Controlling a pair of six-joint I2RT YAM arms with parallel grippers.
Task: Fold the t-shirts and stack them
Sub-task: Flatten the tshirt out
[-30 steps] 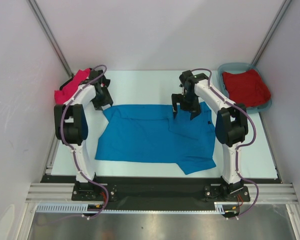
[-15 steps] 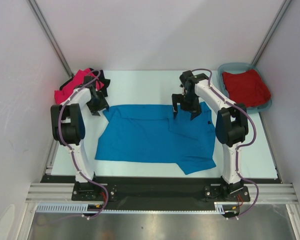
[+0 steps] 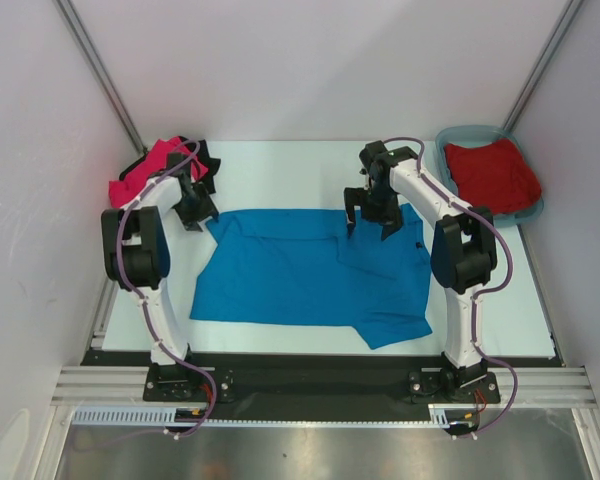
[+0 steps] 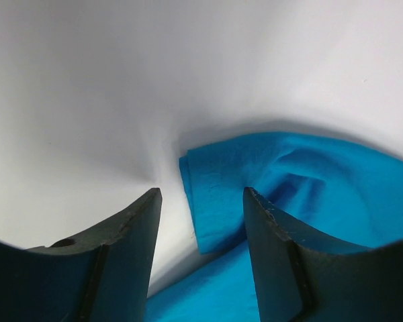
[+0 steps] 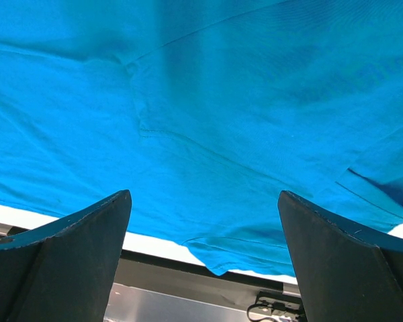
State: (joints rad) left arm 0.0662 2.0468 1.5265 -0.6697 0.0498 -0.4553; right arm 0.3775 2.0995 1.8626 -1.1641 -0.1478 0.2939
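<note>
Fold just beginning on the blue t-shirt (image 3: 300, 275). The left claw (image 4: 200, 201) is open at its ten-o'clock corner, and the right claw (image 5: 205, 208) hangs wide open over its one-o'clock area. Next, both likely need to pinch cloth.

Top external view: you look down from above and behind the arm bases (image 3: 170, 380), facing the far wall, far enough back to take in the whole table (image 3: 280, 165). Left wrist view: you sit low and very close, looking out between the fingers (image 4: 124, 258) of the left gripper (image 4: 201, 194) at a corner of the blue t-shirt. Right wrist view: you look steeply down between the fingers (image 5: 70, 255) of the right gripper (image 5: 203, 194), back toward the near table edge and metal rail (image 5: 161, 305). All three views share the blue t-shirt (image 3: 300, 270): whole from above, one corner on the left wrist, a close stretch on the right.
</note>
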